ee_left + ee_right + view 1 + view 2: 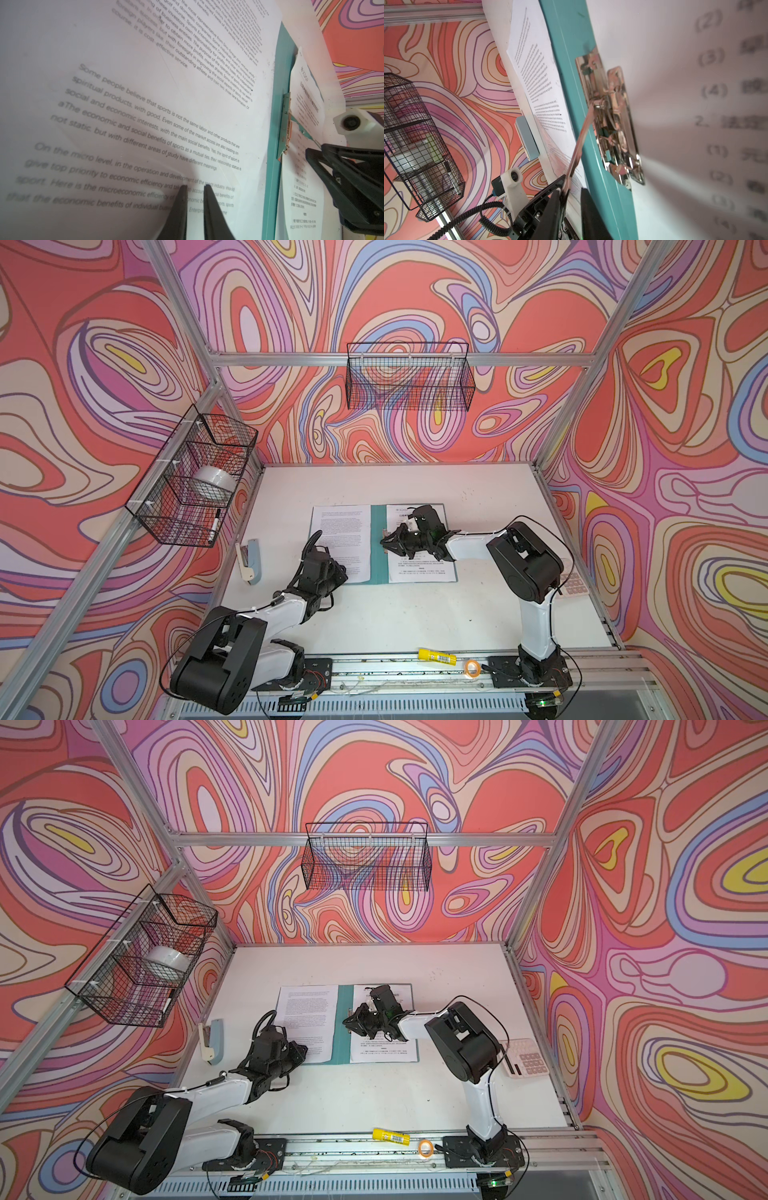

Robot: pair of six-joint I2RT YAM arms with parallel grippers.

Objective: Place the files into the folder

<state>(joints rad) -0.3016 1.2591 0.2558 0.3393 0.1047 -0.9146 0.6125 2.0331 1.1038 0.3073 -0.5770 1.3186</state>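
The teal folder [378, 547] [343, 1027] lies open on the white table. One of the files [340, 531] [145, 93], printed in English, covers its left half. Another sheet [419, 570] [685, 104] lies on its right half. The metal clip [612, 124] [286, 124] sits by the spine with its lever [581, 141] raised. My right gripper [384, 543] [571, 191] hovers at the spine, narrowly open. The lever's tip lies between its jaws, against one finger. My left gripper [343, 572] [195, 187] rests on the left sheet's lower part. It is narrowly open and holds nothing.
A light blue stapler [251, 562] lies left of the folder. A yellow glue stick [436, 654] and a small tape ring [472, 667] rest on the front rail. A calculator [525, 1056] sits at the right edge. Wire baskets hang on the left wall [195, 477] and the back wall [409, 377].
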